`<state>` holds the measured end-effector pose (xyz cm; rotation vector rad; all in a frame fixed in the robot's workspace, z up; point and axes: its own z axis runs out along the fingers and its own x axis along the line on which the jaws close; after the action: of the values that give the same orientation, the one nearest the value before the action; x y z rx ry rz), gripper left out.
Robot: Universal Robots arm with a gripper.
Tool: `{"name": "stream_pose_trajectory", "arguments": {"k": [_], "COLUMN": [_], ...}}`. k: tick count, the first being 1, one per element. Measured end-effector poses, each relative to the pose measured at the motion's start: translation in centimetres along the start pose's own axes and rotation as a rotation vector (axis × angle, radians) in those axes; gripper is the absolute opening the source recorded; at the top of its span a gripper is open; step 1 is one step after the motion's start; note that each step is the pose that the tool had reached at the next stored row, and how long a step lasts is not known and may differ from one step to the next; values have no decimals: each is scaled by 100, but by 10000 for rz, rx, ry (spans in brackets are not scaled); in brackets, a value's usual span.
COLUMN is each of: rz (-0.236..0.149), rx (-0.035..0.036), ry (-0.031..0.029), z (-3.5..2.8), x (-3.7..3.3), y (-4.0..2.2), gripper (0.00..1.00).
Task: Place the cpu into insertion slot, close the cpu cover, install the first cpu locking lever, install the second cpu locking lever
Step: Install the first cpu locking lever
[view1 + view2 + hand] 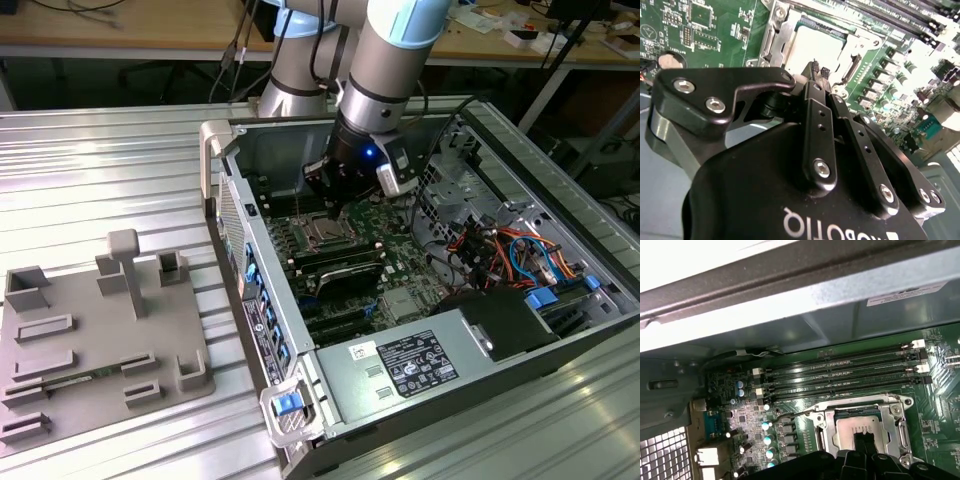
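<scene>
My gripper [819,71], jaws pinched narrow and empty, hovers over the cpu [856,426], seated under the seemingly closed cover [828,426]; latching unclear.

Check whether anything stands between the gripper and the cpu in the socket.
Nothing visible does. In the second wrist view the gripper hangs close over the cpu, and nothing crosses between them. The cpu cover frames only the chip's edges, so its metal top shows through the cut-out.
</scene>
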<state>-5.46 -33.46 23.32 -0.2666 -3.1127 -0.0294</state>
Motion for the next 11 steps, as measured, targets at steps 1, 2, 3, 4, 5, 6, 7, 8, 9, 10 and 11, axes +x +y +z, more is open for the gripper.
{"name": "stream_pose_trajectory", "arguments": {"k": [1, 2, 3, 4, 5, 6, 7, 8, 9, 10, 11], "rz": [-5, -11, -15, -16, -21, -25, -29, -33, -39, -46, -70], "rx": [0, 1, 1, 1, 1, 2, 1, 1, 1, 0, -1], "ry": [0, 1, 1, 1, 0, 1, 1, 1, 1, 1, 1], "z": [-17, -47, -67, -84, -120, -146, -161, -179, -192, -192, -192], "x": [0, 1, 1, 2, 2, 3, 3, 3, 3, 4, 5], "y": [0, 1, 1, 1, 2, 2, 3, 3, 3, 3, 3], "gripper": [11, 11, 11, 11, 11, 11, 11, 11, 11, 11, 11]}}
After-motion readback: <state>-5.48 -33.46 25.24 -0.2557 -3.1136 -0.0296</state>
